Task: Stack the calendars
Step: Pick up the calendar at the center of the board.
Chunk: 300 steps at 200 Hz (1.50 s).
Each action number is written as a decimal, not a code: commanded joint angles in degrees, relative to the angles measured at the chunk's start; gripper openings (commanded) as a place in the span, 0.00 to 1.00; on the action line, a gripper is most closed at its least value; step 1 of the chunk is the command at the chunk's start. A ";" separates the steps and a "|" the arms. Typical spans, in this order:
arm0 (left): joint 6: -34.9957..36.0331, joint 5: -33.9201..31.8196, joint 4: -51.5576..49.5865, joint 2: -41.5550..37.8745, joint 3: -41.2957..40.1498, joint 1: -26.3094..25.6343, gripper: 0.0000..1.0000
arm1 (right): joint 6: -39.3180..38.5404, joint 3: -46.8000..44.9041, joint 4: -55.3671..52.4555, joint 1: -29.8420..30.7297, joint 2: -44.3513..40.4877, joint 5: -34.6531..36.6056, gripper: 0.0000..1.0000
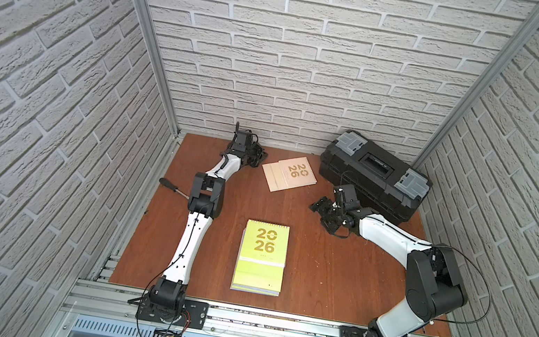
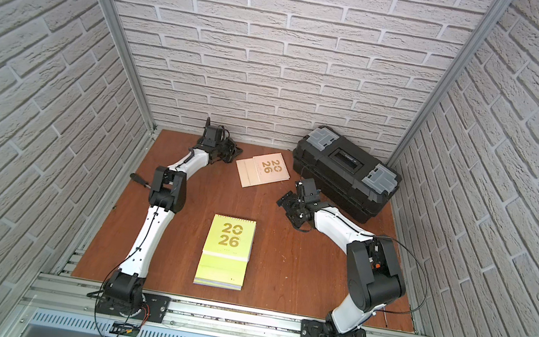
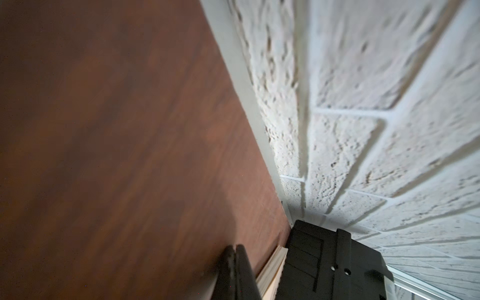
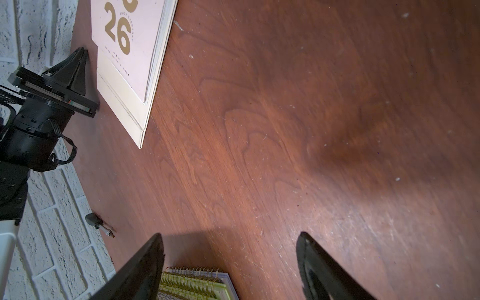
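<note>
Our L gripper (image 1: 258, 156), jaws pressed together, sits beside the cream calendar (image 1: 290, 173), prob. to nudge it. Our R gripper (image 1: 321, 214) waits spread, empty, to carry it to the stack (image 1: 262, 256).

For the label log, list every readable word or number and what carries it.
"2026", gold, split 20 over 26: topmost lime green calendar.
"2026", gold: cream calendar.
Small print on both covers: too small to read.
Label on the black toolbox lid: blurred, unreadable.
</note>
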 commanded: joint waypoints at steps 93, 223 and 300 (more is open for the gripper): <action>-1.48 -0.56 -8.43 4.67 5.88 -6.15 0.00 | 4.40 -5.39 3.50 -2.30 -4.75 2.06 0.82; 13.10 -1.21 -16.26 -12.53 -19.96 -12.43 0.00 | 9.76 -5.78 17.78 -3.09 4.02 2.89 0.84; 10.53 1.00 -8.96 -14.69 -24.58 -11.11 0.00 | 12.35 -5.84 22.38 -3.50 9.51 1.27 0.84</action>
